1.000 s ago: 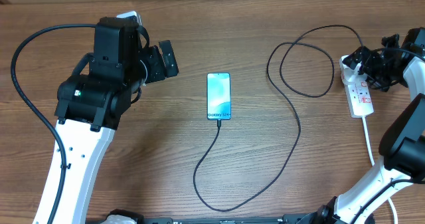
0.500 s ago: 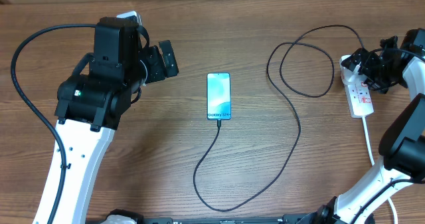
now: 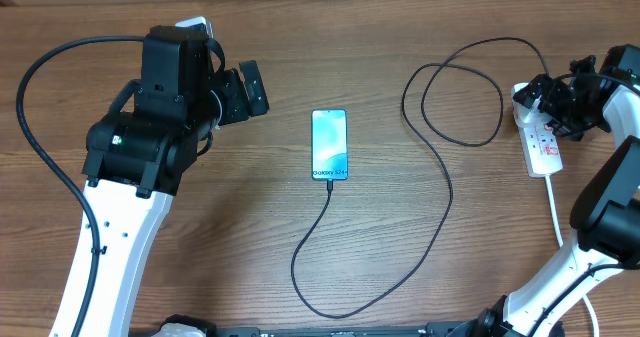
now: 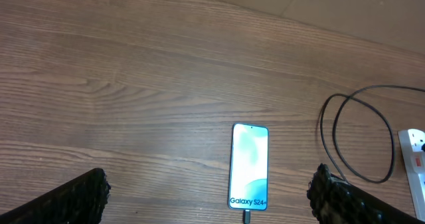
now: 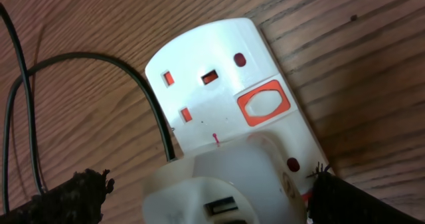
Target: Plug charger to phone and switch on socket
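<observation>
Well, my right claw (image 5: 209,191) is spread wide over the socket (image 5: 219,78), where the charger (image 5: 151,104) meets a white plug (image 5: 219,177). My left claw (image 4: 209,196) is spread too, above the desk (image 4: 133,84). The phone (image 4: 249,165) lies mid-desk, with the charger tip in its end.

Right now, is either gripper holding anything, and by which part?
Nothing is held. The left gripper hangs open; the right gripper straddles the socket, fingers apart.
</observation>
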### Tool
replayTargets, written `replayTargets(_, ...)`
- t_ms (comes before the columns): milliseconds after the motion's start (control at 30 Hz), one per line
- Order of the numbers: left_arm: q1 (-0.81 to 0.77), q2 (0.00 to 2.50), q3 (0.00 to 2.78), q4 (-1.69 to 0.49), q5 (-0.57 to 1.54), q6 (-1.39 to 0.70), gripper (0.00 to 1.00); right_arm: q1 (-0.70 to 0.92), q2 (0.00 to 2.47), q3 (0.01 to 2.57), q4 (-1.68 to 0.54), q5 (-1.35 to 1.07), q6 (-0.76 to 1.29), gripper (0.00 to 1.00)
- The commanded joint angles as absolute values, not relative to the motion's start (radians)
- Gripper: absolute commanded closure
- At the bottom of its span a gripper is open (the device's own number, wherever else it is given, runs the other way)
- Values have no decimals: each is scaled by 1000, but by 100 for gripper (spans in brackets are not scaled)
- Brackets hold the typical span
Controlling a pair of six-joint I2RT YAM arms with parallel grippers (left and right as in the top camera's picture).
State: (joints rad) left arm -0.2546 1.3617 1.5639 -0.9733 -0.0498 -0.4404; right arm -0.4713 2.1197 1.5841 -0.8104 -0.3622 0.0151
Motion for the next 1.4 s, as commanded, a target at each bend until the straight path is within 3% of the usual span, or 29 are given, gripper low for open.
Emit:
replayTargets(0,-255,1368,1562,-972,-62,-422,0,-458,2164,1570,-866,-421,28,0)
replayTargets(767,-255,1368,1562,-972,-62,-422,1,-390,2170,1570,-867,-426,-9,0)
replayTargets(1367,-255,1368,1562,-972,-62,-422,0,-385,2170,1570,-905,-677,-98,0)
